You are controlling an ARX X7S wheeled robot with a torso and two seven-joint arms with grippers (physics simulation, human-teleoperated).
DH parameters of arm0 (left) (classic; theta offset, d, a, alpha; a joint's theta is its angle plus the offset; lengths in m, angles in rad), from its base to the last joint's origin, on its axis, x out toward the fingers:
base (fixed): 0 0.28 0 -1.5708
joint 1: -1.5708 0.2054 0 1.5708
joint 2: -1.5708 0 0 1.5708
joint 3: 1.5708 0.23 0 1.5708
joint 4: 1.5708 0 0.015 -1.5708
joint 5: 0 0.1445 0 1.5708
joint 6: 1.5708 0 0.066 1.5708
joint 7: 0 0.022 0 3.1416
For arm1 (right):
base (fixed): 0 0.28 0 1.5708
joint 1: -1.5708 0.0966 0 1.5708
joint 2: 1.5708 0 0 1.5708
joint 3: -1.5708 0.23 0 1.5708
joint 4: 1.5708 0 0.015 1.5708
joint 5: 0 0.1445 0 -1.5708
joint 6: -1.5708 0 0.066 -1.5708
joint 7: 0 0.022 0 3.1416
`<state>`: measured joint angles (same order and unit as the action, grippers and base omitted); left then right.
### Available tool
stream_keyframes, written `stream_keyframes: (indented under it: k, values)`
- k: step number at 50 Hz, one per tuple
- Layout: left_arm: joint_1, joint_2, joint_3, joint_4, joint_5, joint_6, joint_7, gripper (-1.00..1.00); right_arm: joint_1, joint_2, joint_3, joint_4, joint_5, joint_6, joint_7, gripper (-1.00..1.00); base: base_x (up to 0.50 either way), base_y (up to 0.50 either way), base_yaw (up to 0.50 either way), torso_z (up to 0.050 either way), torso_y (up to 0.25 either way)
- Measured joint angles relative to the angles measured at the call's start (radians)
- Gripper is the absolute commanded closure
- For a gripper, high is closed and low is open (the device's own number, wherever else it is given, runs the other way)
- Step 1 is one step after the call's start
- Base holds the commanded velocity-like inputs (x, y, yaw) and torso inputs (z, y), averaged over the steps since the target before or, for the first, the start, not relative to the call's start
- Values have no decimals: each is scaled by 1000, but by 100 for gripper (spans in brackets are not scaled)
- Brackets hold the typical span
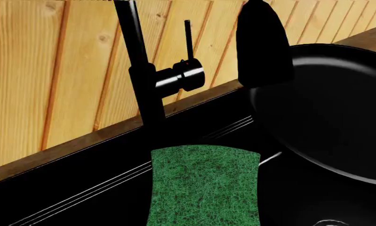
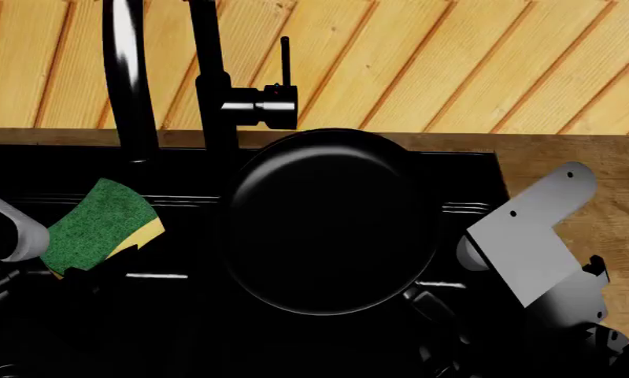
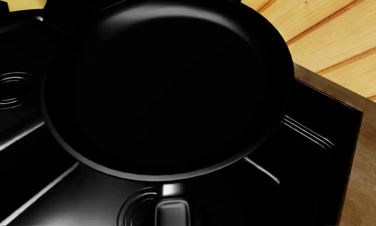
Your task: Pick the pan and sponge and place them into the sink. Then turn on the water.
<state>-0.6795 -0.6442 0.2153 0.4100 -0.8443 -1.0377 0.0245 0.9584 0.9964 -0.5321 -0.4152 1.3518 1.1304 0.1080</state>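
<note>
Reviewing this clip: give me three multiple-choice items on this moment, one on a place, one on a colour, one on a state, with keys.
1. Where is the pan?
A. Over the sink, below the tap
B. On the wooden counter
C. Against the wall

2. What colour is the sponge on top?
A. Blue
B. Green
C. Red

3. Is water running from the tap?
A. Yes, a white stream
B. Only a drip
C. No stream shows

Key:
1 A, the head view shows it inside the basin's outline.
2 B, green scouring top over a yellow layer.
3 C, no stream shows in any view.
</note>
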Motion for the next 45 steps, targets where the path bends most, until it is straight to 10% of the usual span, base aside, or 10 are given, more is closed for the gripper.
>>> stream_keyframes:
  k: [45]
  values:
    - [1,-4,6,-4,-8,9,-9,100,-56,3,-7,-7,8,-34,17,100,64,268,0,1,2]
